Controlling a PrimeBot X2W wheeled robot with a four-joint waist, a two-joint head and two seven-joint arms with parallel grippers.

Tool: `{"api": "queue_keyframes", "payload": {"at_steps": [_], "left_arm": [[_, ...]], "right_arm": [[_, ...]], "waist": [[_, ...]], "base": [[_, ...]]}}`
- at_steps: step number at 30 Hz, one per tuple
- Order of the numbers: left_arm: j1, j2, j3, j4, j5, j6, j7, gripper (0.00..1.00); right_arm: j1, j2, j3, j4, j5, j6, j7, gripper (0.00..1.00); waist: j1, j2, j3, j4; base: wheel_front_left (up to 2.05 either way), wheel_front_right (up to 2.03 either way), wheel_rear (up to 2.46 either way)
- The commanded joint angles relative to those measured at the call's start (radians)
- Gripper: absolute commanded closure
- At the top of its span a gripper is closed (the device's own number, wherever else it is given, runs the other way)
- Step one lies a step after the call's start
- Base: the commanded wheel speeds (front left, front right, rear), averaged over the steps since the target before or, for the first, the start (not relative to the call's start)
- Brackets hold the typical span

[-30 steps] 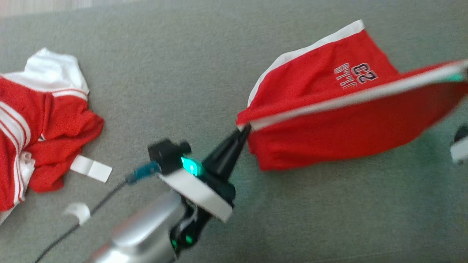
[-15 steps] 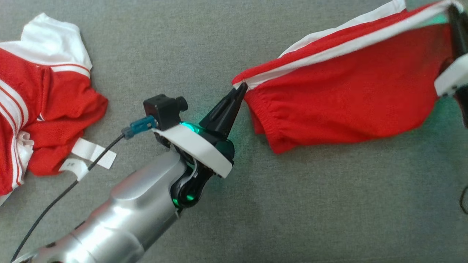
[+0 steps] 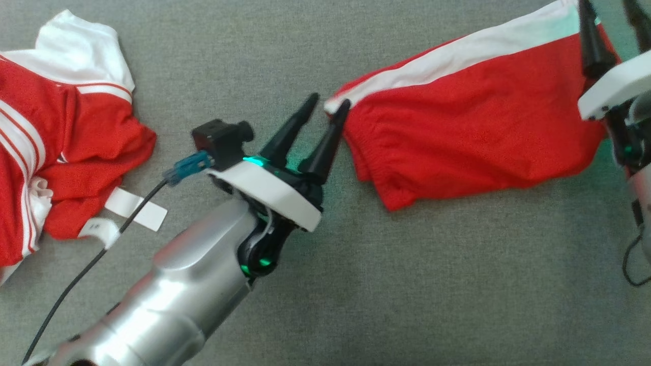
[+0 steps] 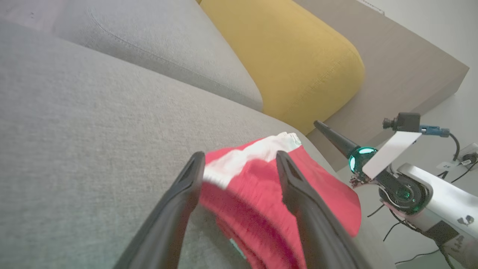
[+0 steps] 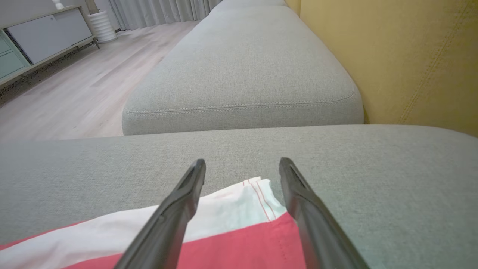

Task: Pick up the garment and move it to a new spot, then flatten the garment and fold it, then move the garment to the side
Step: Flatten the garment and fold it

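The red shorts [image 3: 473, 117] lie on the gray sofa seat [image 3: 356, 284], over on the R side of the head view. They are spread out long, w/ the white stripe on the far edge. The L gripper [image 3: 329, 100] is at 1 end of the shorts & the R gripper [image 5: 242, 162] is at the other end. Both jaws are wide open & hold nothing. A white corner of the shorts lies betw. each pair of fingers. I think they sit at the 2 ends b/c they have just folded the shorts over by 2 corners & let go. The shorts look mostly flat, w/ a lumpy bit near the L end. So the move looks done & the first fold is just done. Next job, prob.: pinch 2 corners & fold again. A crumpled red & white shirt [image 3: 66, 127] sits well apart on the L, out of the way. A yellow cushion [image 4: 291, 56] is behind the seat.
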Motion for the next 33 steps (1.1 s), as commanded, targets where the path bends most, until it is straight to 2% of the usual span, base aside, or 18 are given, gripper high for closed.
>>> {"api": "queue_keyframes", "payload": {"at_steps": [1,3,5,10,14,19,25,26,27,28,31,33], "left_arm": [[0.009,0.01,0.053,-0.017,0.025,0.002,-0.009,0.0],[0.046,0.006,0.113,-0.015,0.089,0.002,-0.009,0.0],[0.092,-0.001,0.199,-0.022,0.192,0.023,-0.009,0.0],[0.254,-0.043,0.42,-0.173,0.563,0.16,-0.009,0.0],[0.397,-0.088,0.5,-0.309,0.795,0.23,-0.009,0.0],[0.529,-0.126,0.528,-0.423,0.941,0.252,-0.009,0.0],[0.621,-0.145,0.53,-0.481,1.011,0.248,-0.009,0.0],[0.629,-0.146,0.532,-0.483,1.014,0.246,-0.009,0.0],[0.634,-0.148,0.535,-0.485,1.018,0.246,-0.009,0.0],[0.637,-0.149,0.538,-0.486,1.02,0.245,-0.009,0.0],[0.643,-0.152,0.552,-0.49,1.027,0.247,-0.009,0.0],[0.649,-0.153,0.568,-0.496,1.031,0.248,-0.009,0.0]], "right_arm": [[0.025,-0.019,0.019,-0.033,0.024,0.007,-0.013,0.0],[0.065,-0.032,0.047,-0.058,0.082,0.007,-0.018,0.0],[0.109,-0.049,0.069,-0.087,0.131,0.007,-0.016,0.0],[0.184,-0.098,0.064,-0.1,0.2,0.007,-0.02,0.0],[0.179,-0.119,0.015,-0.025,0.215,0.007,-0.022,0.0],[0.141,-0.12,-0.018,0.099,0.244,0.007,0.023,0.0],[0.13,-0.119,0.01,0.169,0.304,0.007,0.108,0.0],[0.133,-0.118,0.016,0.176,0.311,0.007,0.119,0.19],[0.135,-0.118,0.022,0.182,0.32,0.007,0.128,0.62],[0.138,-0.117,0.031,0.182,0.33,0.007,0.138,1.0],[0.146,-0.118,0.047,0.176,0.355,0.007,0.139,1.0],[0.143,-0.128,0.056,0.173,0.361,0.007,0.109,1.0]], "waist": [[-0.0001,0.0,-0.009,0.0],[-0.0001,0.0,-0.021,-0.003],[-0.0001,0.0,-0.032,-0.007],[-0.0001,0.0,-0.049,0.001],[-0.0001,0.0,-0.048,0.036],[-0.0001,0.0,-0.042,0.095],[-0.0001,0.0,-0.047,0.142],[-0.0001,0.0,-0.048,0.145],[-0.0001,0.0,-0.05,0.147],[-0.0001,0.0,-0.052,0.148],[-0.0001,0.0,-0.061,0.135],[-0.0001,0.0,-0.072,0.103]], "base": [[0.0,0.0,0.0],[0.0,0.0,0.0],[0.0,0.0,0.0],[0.0,0.0,0.0],[0.0,0.0,0.0],[0.0,0.0,0.0],[0.0,0.0,0.0],[0.0,0.0,0.0],[0.0,0.0,0.0],[0.0,0.0,0.0],[0.0,0.0,0.0],[0.0,0.0,0.0]]}}
